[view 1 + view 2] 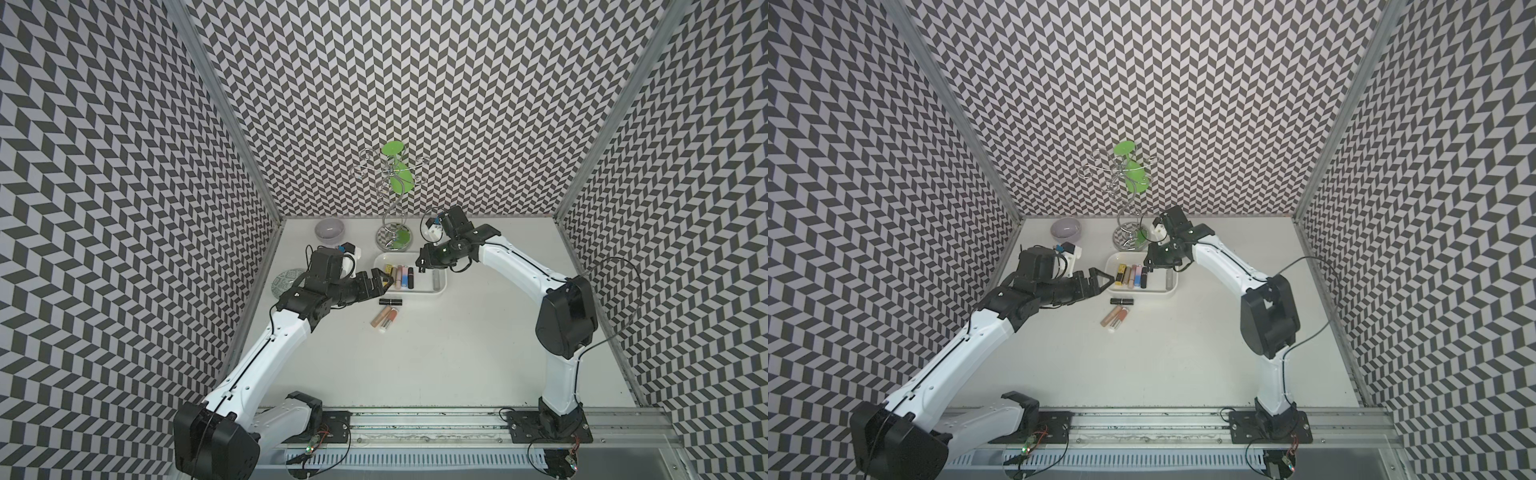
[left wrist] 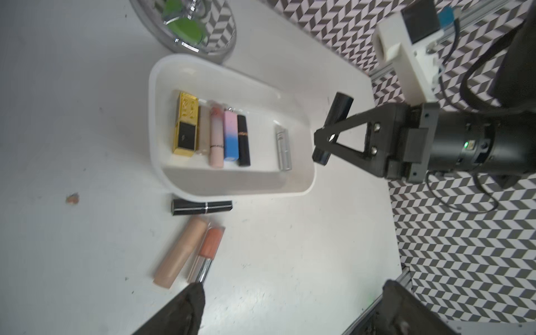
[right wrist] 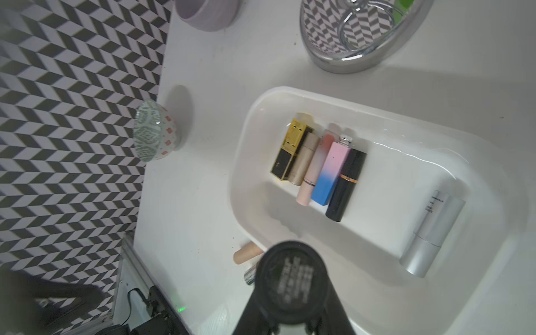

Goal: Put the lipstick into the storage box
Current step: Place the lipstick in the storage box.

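Here, the right gripper (image 2: 327, 139) was clamped shut on a black lipstick (image 2: 341, 106), held slanted over the storage box (image 2: 153, 95), close to its rim; let go too soon, it could bounce off the rim or hit the silver tube (image 2: 283, 150). The right arm (image 1: 515, 266) bent down, while the left gripper (image 1: 382, 281) hung wide open and empty beside 3 lipsticks (image 2: 193, 235) on the table (image 1: 457, 353).

**Robot lab test cell**

Chevron-printed walls (image 1: 415, 104) on aluminium posts (image 1: 224, 112) enclose a white table (image 1: 457, 353). A left arm (image 1: 266, 353) and a right arm (image 1: 519, 266) stand on black plates (image 1: 519, 428) fixed to a rail (image 1: 415, 419) at the front edge. The only homely things are a box (image 1: 424, 284) of lipsticks (image 1: 401, 277), two bowls (image 1: 329, 230) and a wire stand (image 1: 394, 240).
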You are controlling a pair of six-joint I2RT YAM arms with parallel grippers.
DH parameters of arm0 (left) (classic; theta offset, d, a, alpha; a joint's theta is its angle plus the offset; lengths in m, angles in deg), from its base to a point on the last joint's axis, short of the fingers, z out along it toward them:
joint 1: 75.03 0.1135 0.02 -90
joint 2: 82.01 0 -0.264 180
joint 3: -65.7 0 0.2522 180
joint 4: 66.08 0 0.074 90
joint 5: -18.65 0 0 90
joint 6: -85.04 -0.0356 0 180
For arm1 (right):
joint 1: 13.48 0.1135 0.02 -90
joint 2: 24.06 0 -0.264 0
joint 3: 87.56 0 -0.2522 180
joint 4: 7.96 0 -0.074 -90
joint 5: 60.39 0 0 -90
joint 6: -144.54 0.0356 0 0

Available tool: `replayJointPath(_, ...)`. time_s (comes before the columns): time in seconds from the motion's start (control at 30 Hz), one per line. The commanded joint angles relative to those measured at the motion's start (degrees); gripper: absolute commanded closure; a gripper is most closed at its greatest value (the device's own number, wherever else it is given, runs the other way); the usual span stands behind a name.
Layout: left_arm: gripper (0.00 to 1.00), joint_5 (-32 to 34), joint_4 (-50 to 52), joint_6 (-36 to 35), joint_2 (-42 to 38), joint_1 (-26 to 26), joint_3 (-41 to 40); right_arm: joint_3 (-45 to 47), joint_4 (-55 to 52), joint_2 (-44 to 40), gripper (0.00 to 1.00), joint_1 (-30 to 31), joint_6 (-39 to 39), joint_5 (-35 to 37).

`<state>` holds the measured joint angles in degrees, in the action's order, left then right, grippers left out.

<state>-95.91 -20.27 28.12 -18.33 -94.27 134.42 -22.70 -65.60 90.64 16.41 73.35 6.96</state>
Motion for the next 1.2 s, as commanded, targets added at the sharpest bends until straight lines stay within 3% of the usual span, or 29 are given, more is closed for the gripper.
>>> replayJointPath(0.0, 0.01, 3.1, 3.2, -3.0, -2.1, 0.1, -0.8, -2.3, -1.8, 2.5, 0.81, -0.1, -1.5, 2.4)
replayJointPath(1.17, 0.01, 1.7, 6.0, -9.3, 0.2, 1.6, -5.8, -11.3, 0.3, 21.2, 0.75, -2.1, -0.1, 1.0)
